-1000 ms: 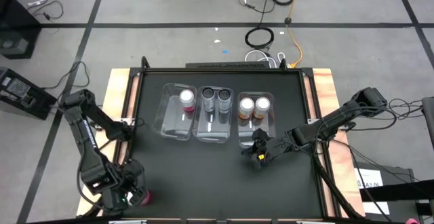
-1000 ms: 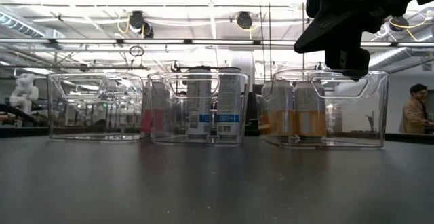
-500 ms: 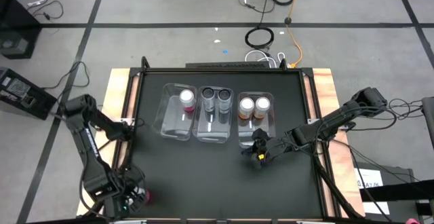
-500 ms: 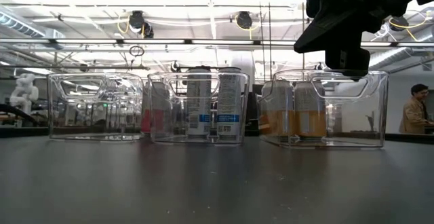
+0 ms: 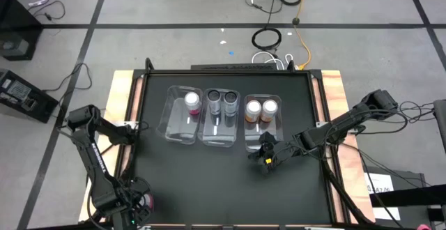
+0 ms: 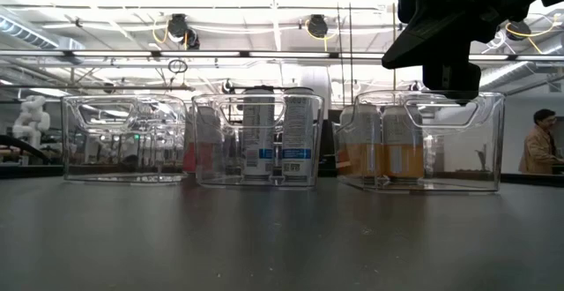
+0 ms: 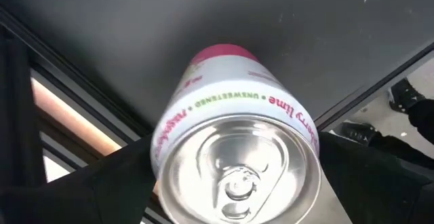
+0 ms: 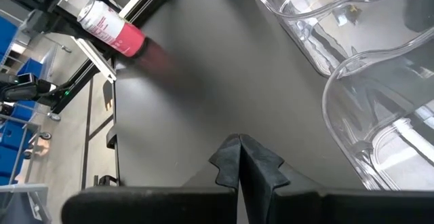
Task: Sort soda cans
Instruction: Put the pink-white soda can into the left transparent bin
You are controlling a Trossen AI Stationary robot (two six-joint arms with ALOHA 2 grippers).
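A: Locating the loose pink can (image 5: 145, 202): near-left corner of the surface (image 5: 209, 185), well apart from the three bins.

B: Confirming. Standing upright there, long axis vertical, silver top facing straight up into the left wrist view.

A: Noting the left fingers (image 7: 102, 190): spread wide, one on each side of the can's top, coming at it from above. Cannot tell whether touching the can wall; no squeeze visible.

B: Judging the grasp as not yet made, then. Calls for closing across the can's width, never along its length.

A: Recording the left arm's pose: stretched along the left edge of the surface toward the near corner, wrist turned downward.

B: Noting the right fingers (image 8: 234, 159): pressed together, pinching nothing, hanging just in front of the right bin (image 5: 247, 141) with its two orange cans (image 5: 261, 108). Much farther from the loose can; probably best left to the left arm.

A: Logging the likely target: left bin (image 5: 169, 122), with a matching second pink can (image 5: 192, 102) inside and room beside it. Lies farther back and inward from the corner. Skipping the middle bin (image 5: 203, 138), taken by two dark cans (image 5: 221, 97).

B: Flagging one risk: tipping the can off the near edge if gripped off-centre.
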